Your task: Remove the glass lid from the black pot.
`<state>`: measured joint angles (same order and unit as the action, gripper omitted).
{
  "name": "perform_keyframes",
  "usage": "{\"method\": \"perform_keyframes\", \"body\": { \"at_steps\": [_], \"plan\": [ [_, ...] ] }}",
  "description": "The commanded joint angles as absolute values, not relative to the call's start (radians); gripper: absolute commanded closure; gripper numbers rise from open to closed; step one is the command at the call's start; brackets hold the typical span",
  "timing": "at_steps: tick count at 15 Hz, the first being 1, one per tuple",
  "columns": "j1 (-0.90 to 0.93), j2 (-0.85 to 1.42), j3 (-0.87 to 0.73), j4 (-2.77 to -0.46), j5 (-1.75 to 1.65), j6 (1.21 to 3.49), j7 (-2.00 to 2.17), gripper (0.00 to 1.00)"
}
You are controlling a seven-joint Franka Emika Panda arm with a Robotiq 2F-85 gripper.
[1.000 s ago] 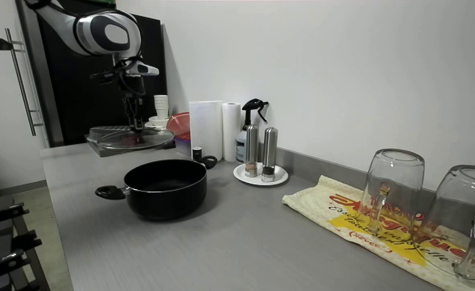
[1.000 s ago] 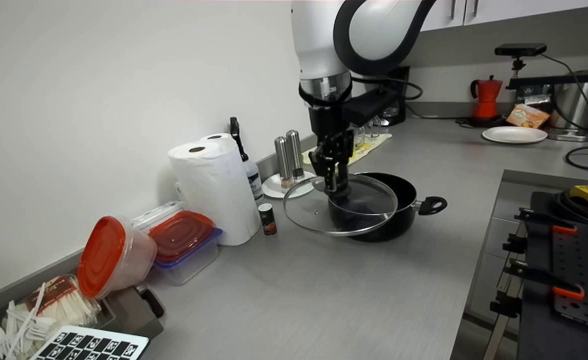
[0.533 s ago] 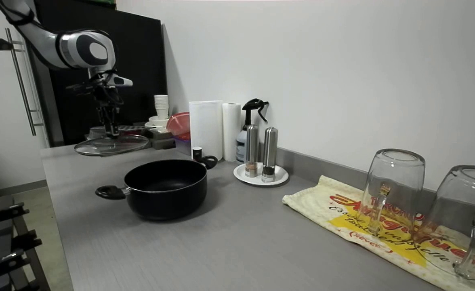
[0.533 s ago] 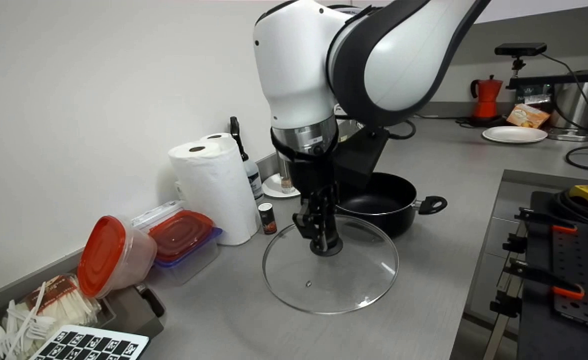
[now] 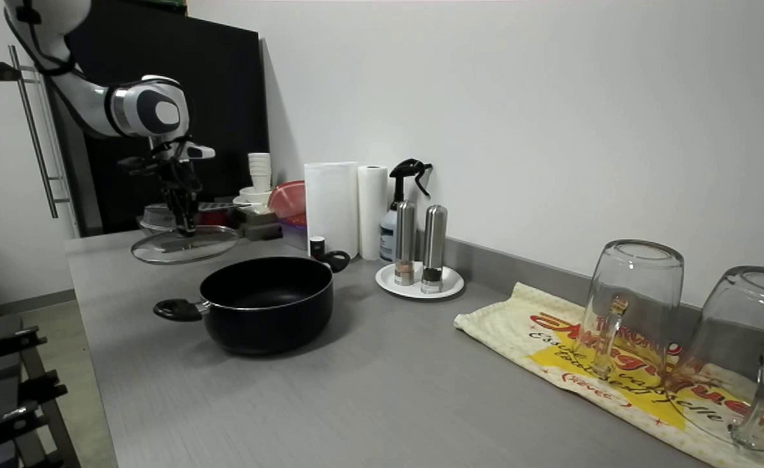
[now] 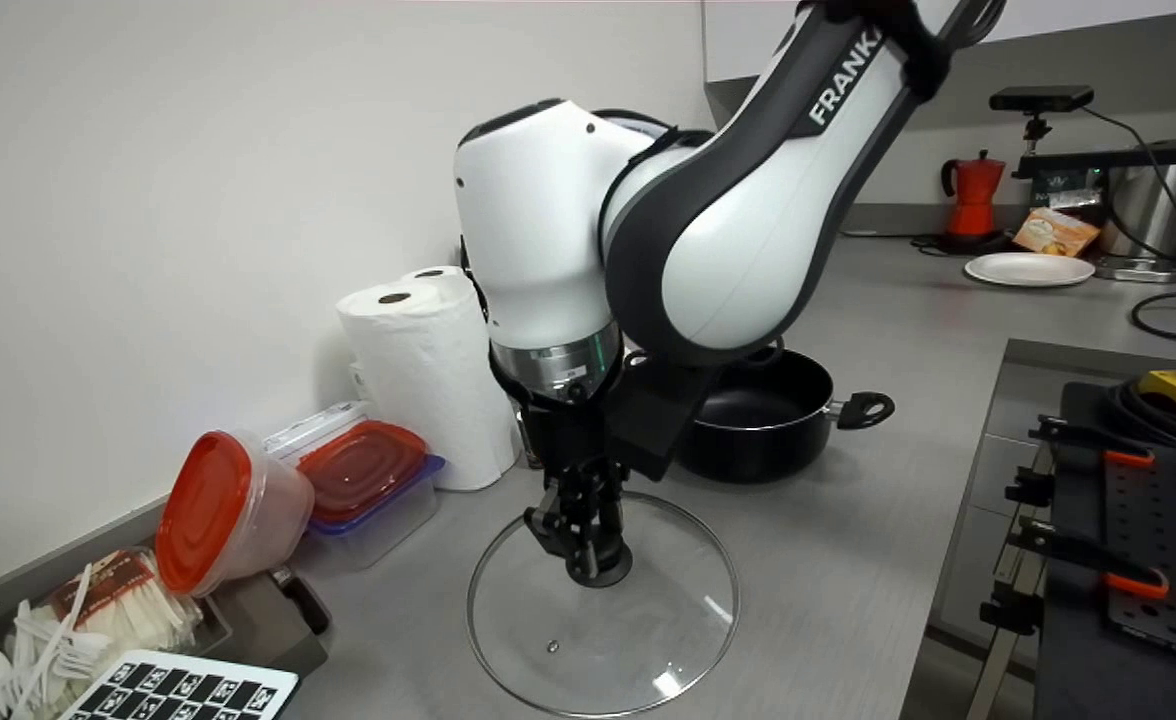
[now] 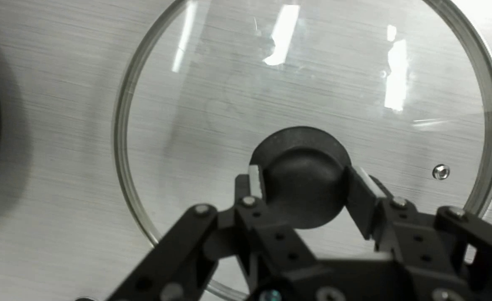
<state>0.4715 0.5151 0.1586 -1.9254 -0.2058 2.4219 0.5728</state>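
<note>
Grey counter [image 5: 421,390] | black pot [image 5: 266,318] uncovered | glass lid [image 6: 638,635] near it, apart | gripper [image 7: 306,184] clamped on knob [image 7: 302,205]

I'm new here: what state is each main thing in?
Black pot, uncovered, upright.
Glass lid, off the pot, gripped by its knob.
Jaws, closed on the knob.
Glass mugs, upside down on the towel.
Steel grinders, upright on a plate.
Spray bottle, upright.
Paper towel rolls, standing on end.
Round tub, red lid on, tilted.
</note>
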Motion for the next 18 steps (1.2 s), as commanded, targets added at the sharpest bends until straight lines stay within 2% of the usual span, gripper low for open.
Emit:
{"method": "perform_keyframes", "body": {
  "at_steps": [1, 10, 11, 12, 18],
  "plan": [
    [0.519, 0.619, 0.109, -1.815, -0.220, 2.431, 0.620, 0.75],
    [0.598, 0.808, 0.052, -1.646, -0.208, 2.393, 0.646, 0.75],
    [0.602, 0.813, 0.053, -1.630, -0.205, 2.380, 0.640, 0.68],
    [0.583, 0.779, 0.061, -1.695, -0.195, 2.414, 0.620, 0.50],
    [0.593, 0.796, 0.059, -1.662, -0.195, 2.400, 0.620, 0.50]
  ]
}}
